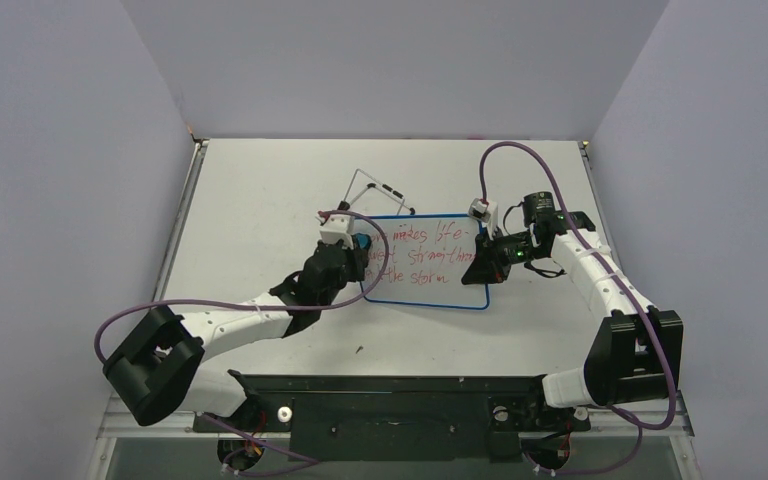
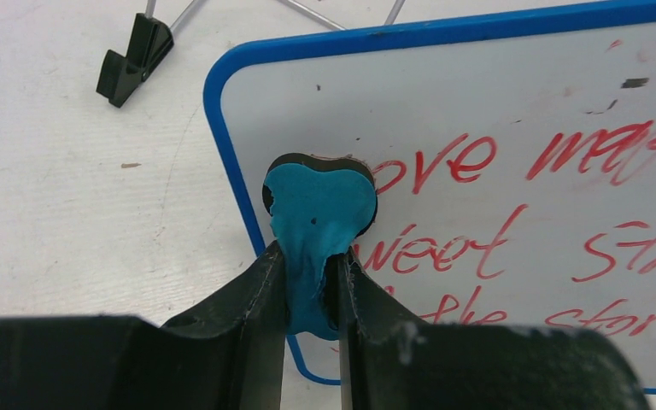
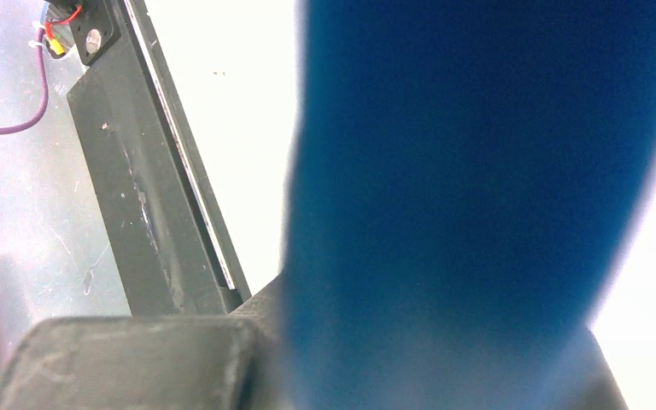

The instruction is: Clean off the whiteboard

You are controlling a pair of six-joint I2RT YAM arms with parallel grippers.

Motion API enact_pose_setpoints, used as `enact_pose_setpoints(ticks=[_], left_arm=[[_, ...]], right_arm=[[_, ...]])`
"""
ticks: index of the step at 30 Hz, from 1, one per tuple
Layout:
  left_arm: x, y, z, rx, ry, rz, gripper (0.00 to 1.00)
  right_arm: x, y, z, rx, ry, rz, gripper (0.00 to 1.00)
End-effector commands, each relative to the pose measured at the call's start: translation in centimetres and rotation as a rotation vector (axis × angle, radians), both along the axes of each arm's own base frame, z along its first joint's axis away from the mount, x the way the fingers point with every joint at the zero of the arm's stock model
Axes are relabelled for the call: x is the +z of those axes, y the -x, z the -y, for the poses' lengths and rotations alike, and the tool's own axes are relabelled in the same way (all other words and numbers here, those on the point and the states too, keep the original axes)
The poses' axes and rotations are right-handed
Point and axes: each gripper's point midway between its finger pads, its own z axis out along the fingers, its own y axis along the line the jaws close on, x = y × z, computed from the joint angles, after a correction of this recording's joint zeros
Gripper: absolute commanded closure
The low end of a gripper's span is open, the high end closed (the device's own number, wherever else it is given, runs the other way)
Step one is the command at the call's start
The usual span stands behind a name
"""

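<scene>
Eraser (image 2: 320, 205) clamped in left pincer (image 2: 310, 258), right pincer (image 1: 485, 264) gripping whiteboard (image 2: 444, 94) rim, wrist-view blur

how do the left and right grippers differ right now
The left gripper pinches the blue eraser; the right gripper clamps the blue rim of the whiteboard. The left gripper sits at the whiteboard's left edge, the right gripper at its right edge. Both are shut on something.
</scene>
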Motion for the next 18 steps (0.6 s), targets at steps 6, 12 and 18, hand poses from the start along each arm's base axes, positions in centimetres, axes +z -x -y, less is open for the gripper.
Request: enact_pose_setpoints(ticks=[6,12,18], left_arm=[[2.7,-1.7,-1.8,0.069,-0.004,0.058,1.0],[2.4,-1.6,-0.1,0.015,-0.031,0.05,1.0],[-0.6,0.0,0.4,0.044,-0.1,0.004,1.0]], right_arm=[[1.3,0.3,-0.3,0.038,-0.021,0.082,1.0],[1.4,0.3,-0.3,0.037,-0.019,0.088,1.0],[1.3,0.3,-0.3,0.038,-0.02,0.081,1.0]])
